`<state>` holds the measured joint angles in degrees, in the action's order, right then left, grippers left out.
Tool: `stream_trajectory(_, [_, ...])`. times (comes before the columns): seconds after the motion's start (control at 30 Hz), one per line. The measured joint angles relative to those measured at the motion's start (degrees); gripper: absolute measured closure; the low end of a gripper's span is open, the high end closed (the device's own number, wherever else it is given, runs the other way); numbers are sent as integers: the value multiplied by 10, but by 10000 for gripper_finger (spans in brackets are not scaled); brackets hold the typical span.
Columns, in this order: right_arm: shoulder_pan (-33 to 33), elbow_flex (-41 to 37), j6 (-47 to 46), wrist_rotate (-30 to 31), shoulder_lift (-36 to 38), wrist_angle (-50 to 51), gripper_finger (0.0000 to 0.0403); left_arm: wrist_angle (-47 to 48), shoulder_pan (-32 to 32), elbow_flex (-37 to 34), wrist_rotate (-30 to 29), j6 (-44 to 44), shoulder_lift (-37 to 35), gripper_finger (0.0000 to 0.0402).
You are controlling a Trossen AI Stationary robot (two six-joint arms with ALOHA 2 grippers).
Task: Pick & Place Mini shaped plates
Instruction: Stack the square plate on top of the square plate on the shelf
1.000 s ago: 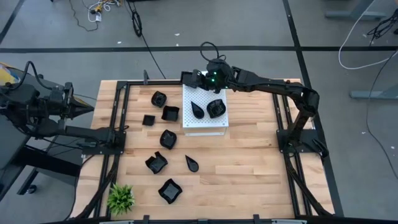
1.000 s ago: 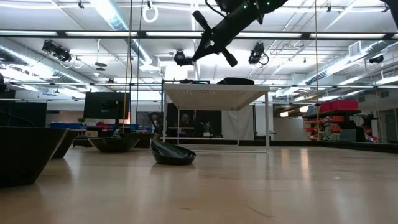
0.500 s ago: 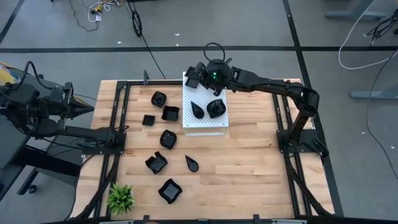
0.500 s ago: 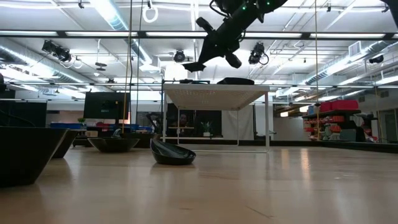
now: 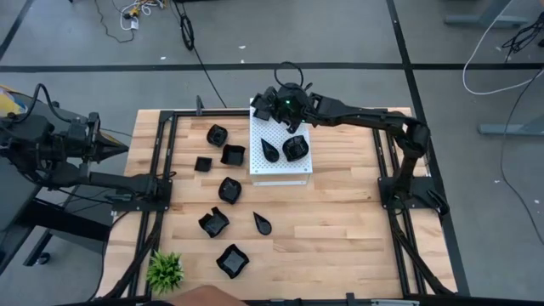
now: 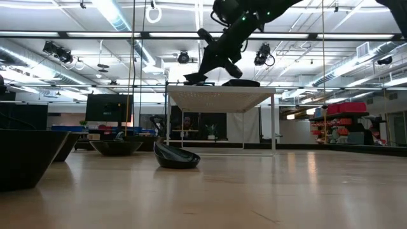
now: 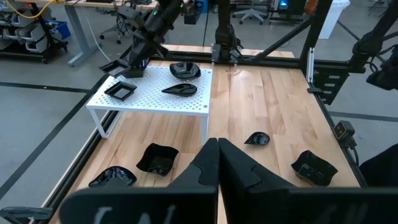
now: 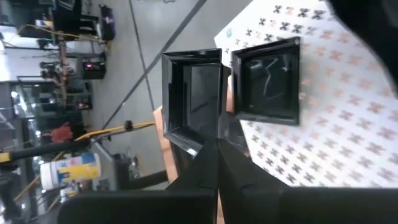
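Note:
My right gripper point(image 5: 272, 104) is over the far left corner of the white perforated board point(image 5: 280, 170), shut on a square black mini plate point(image 8: 189, 93). Another square plate point(image 8: 267, 78) lies flat on the board beside it. A teardrop plate point(image 5: 270, 150) and a rounded plate point(image 5: 294, 148) also rest on the board. Several more black plates point(image 5: 229, 189) lie on the wooden table to the board's left and near side. My left gripper point(image 7: 217, 155) waits shut above the table's left edge. My right gripper pinches the square plate's rim point(image 8: 214, 132) between its two fingers, on the side nearest the wrist. The fingers slant down from the table's right. The plate hangs below and beyond the fingertips point(image 6: 194, 79), just above the board's far left corner; whether it touches the board I cannot tell.
A small green plant point(image 5: 165, 270) stands at the near left corner of the table. Black frame rails point(image 5: 161, 153) run along the table's left and right sides. The wood to the right of the board point(image 5: 348, 195) is bare.
My right gripper has rolled its wrist and sunk a little toward the board's far left corner, staying shut. The square plate has turned with it and come down a little to just over the board's top.

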<state>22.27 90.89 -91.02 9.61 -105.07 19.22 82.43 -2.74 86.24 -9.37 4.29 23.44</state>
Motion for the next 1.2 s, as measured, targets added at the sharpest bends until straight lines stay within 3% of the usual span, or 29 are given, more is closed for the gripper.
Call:
stream_trajectory(0.43, [16, 0, 54, -32, -15, 14, 403, 0, 0, 0, 0, 0, 0, 399])
stream_trajectory(1.2, [16, 0, 51, -32, -33, 14, 403, 0, 0, 0, 0, 0, 0, 399])
